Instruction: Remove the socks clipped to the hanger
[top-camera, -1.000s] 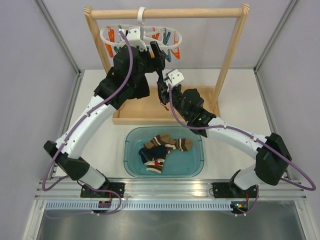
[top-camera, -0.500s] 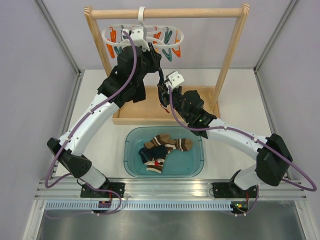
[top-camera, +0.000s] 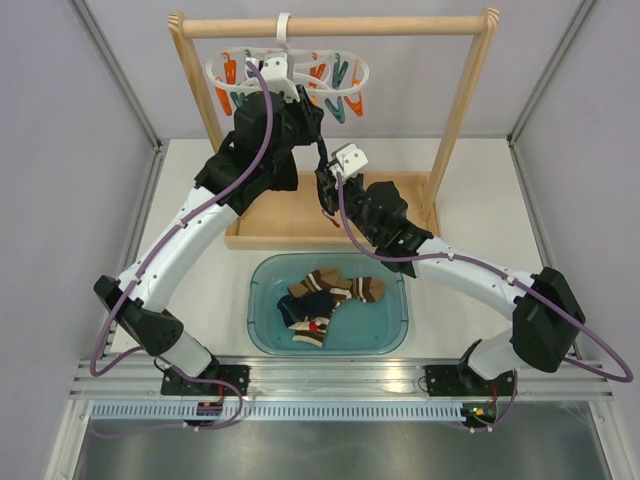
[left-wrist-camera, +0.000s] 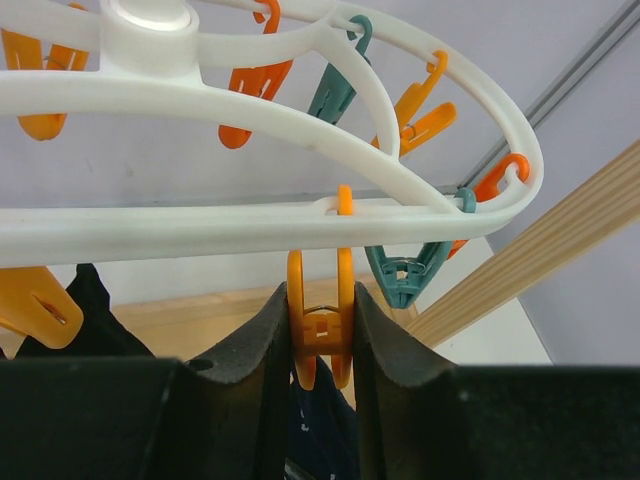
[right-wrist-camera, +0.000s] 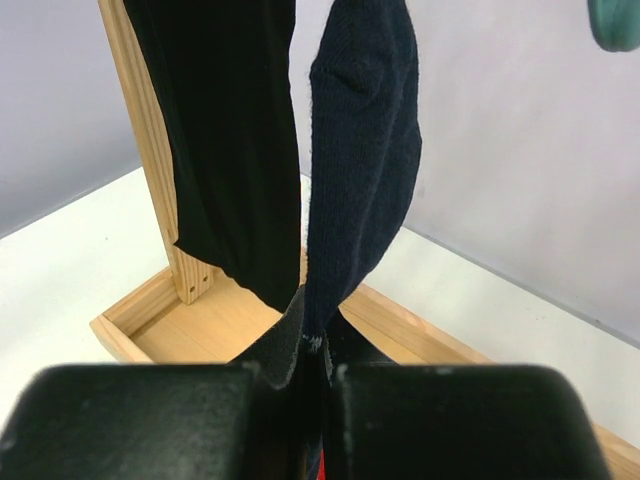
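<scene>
While several socks (top-camera: 325, 292) already lie in the basin (top-camera: 262, 335), the left gripper (left-wrist-camera: 320, 335) squeezes an orange peg (left-wrist-camera: 319, 290) on the hanger (left-wrist-camera: 250, 215). The right gripper (right-wrist-camera: 313, 352) clamps the navy sock (right-wrist-camera: 360, 150) hanging above it, another dark sock (right-wrist-camera: 225, 130) alongside.

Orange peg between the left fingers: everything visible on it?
The orange peg is glossy plastic, two arms joined midway, hanging upright by a loop from the white hanger. The left gripper has a dark finger against each side of it. Its lower tips sit on a navy sock with small light motifs; whether they grip it is unclear.
</scene>
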